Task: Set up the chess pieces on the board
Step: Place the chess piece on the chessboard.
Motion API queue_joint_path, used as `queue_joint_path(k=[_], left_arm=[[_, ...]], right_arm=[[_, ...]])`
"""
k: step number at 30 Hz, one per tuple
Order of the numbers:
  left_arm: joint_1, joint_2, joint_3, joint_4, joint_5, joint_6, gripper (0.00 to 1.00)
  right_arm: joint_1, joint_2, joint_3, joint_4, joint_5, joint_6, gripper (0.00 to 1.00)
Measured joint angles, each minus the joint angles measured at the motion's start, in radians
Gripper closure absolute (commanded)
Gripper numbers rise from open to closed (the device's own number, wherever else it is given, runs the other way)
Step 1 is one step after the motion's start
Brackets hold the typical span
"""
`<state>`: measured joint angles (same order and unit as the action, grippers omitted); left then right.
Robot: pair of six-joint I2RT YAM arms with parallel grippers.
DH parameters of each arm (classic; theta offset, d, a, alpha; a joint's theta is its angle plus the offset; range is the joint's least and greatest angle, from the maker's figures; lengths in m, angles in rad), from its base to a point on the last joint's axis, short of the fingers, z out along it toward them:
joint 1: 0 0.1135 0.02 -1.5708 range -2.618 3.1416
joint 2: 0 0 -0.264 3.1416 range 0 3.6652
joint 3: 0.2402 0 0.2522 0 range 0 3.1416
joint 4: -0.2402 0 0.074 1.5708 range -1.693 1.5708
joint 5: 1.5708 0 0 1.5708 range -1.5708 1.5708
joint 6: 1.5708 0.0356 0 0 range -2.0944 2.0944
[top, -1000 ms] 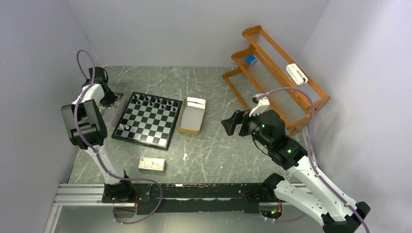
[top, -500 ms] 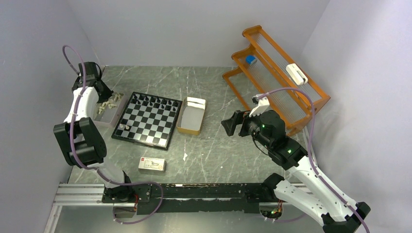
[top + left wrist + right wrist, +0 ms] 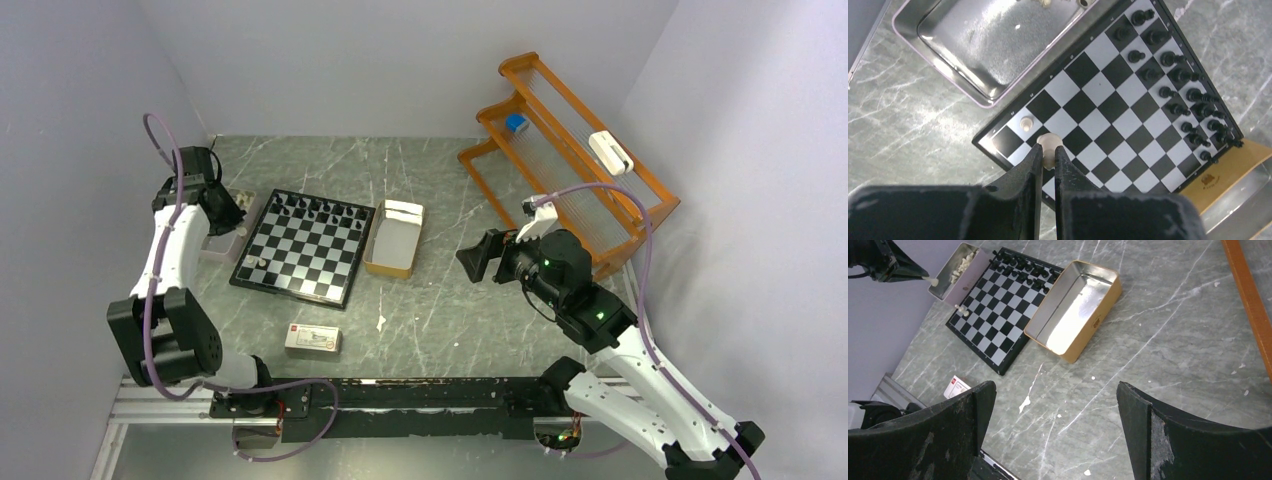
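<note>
The left claw (image 3: 1048, 150) pinched 1 pale piece (image 3: 1050, 142), held clear of the board (image 3: 1108, 117), whose corner showed just past its tips. Black pieces (image 3: 1173, 75) lined the board's far edge. The right claw (image 3: 1055, 392) gaped wide over the counter (image 3: 1158, 365).

Grey marbled worktop (image 3: 450, 300), and here's the layout: the board (image 3: 310, 262) sits left of centre, a tan box (image 3: 393, 245) just beside its right edge, a silvery tin (image 3: 978, 45) along the left edge. A white-and-red carton (image 3: 312, 340) lies near the near edge. An orange rack (image 3: 570, 170) fills the far right corner.
</note>
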<state>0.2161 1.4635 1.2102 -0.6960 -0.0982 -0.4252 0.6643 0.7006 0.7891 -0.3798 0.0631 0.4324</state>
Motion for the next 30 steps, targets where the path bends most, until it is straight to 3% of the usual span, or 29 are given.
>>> queue_joint_path(k=[9,30], left_arm=[[-0.014,-0.116,-0.127,-0.018,0.036,-0.001,0.89],[-0.108,-0.114,-0.319,0.019,0.038,-0.093,0.89]], right_arm=[[0.000,-0.005,0.000,0.000,-0.016,0.020,0.05],[0.000,-0.009,0.000,0.000,-0.018,0.020,0.05]])
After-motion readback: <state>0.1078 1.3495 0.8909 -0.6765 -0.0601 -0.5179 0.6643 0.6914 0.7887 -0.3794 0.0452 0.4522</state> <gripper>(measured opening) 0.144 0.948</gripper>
